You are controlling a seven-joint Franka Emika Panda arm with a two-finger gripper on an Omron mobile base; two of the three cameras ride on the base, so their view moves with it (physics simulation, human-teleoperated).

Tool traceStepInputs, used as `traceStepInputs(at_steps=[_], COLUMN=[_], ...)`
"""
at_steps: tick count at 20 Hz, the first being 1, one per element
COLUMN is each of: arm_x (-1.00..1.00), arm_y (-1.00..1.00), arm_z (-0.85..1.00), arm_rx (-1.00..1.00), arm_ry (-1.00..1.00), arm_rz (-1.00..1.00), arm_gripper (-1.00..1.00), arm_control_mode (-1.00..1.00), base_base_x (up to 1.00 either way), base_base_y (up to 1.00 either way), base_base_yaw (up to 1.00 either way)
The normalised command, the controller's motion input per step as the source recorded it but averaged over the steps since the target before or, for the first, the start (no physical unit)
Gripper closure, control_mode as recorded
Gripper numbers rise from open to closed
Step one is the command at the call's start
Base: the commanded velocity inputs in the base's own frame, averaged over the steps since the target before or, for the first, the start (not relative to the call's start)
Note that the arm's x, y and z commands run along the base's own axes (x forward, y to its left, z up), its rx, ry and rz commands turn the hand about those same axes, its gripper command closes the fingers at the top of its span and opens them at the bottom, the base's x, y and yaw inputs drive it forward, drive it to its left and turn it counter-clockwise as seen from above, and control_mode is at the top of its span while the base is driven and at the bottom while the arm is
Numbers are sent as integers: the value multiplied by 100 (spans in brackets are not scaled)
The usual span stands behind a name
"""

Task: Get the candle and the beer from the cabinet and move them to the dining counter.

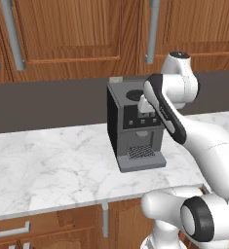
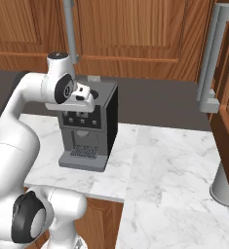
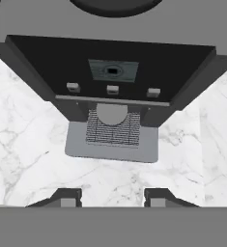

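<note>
The cabinet (image 1: 72,29) hangs above the worktop, and its raised-panel doors (image 2: 130,29) with long grey bar handles (image 1: 152,29) look shut. The candle and the beer are hidden. The dining counter is out of view. My gripper (image 3: 111,198) points down at the front of a coffee machine, held above the marble. Its two dark fingertips (image 3: 66,198) stand apart with nothing between them. In the right base view my white hand (image 2: 84,95) hovers at the machine's top front edge.
A dark grey coffee machine (image 1: 135,126) with a drip tray (image 3: 112,130) stands on the marble worktop (image 1: 52,165). At the far right a wooden panel carries a grey bar handle (image 2: 208,63). A grey rounded object (image 2: 223,187) sits below it. Drawer fronts (image 1: 11,231) run under the worktop.
</note>
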Motion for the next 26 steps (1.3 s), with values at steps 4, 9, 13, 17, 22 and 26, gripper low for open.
traceStepInputs(at_steps=[4,9,13,17,22,26], arm_x=[-5,-4,-8,-27,-21,-20], arm_y=[0,0,0,0,0,0], arm_z=[0,15,27,32,41,49], arm_rx=[0,0,0,0,0,0], arm_ry=[-1,-19,-34,-40,-32,-28], arm_rz=[0,0,1,2,1,0], arm_gripper=[-100,-100,-100,-100,-100,-100], arm_control_mode=[-100,-100,-100,-100,-100,-100], base_base_x=[0,0,0,0,0,0], base_base_y=[0,0,0,0,0,0], base_base_yaw=[0,0,0,0,0,0])
